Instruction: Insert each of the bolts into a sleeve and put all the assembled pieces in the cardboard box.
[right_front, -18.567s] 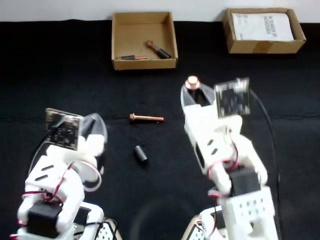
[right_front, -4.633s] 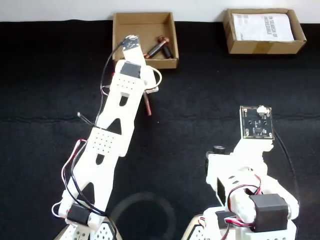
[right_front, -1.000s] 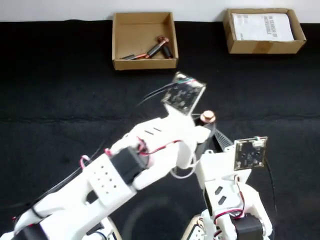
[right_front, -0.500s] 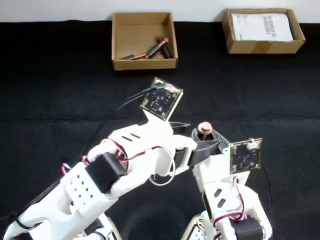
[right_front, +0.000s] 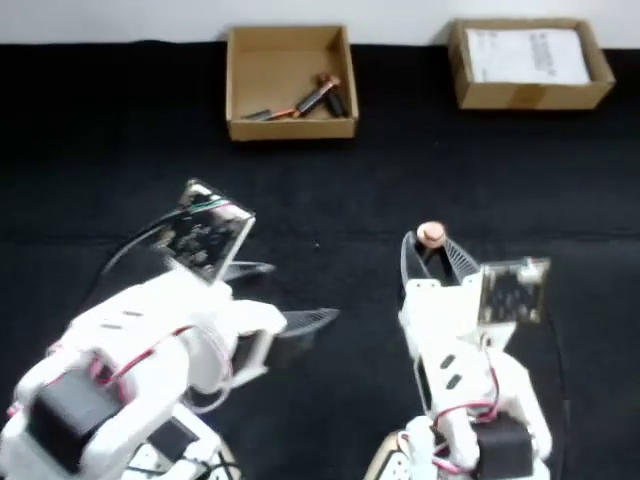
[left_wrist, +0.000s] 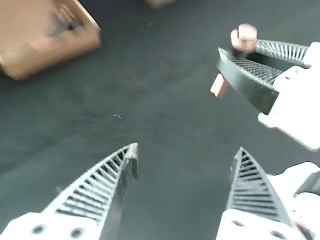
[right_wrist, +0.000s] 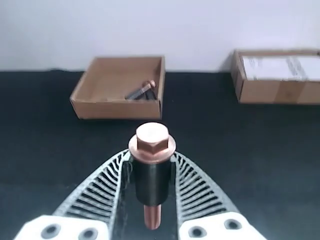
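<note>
The right pincer (right_front: 432, 246) stands over the near right part of the desk (right_front: 120, 150), pinching a black sleeve (right_wrist: 151, 182) between its two ribbed fingers. A copper bolt (right_wrist: 151, 141) sits in that sleeve, upright. Its hexagonal head rests on the sleeve's top rim and the tip of its shaft pokes out below. In the high view the bolt's head shows as a small pink disc just at the pincer's tips.

The left pincer (right_front: 305, 291) is to the left of it, at about the same depth and apart from it. Its fingers are spread wide with nothing between them. From the left wrist the open fingertips frame bare black cloth, and the right pincer with its bolt appears farther off.

The cardboard box (right_front: 290, 128) lies at the far edge of the desk, left of centre and well apart from both arms. Assembled pieces (right_front: 312, 100) lie in its right half, copper ends and dark sleeves visible. A second box (right_front: 530, 95) sits at the far right, with a paper sheet (right_front: 525, 55) lying in it.
</note>
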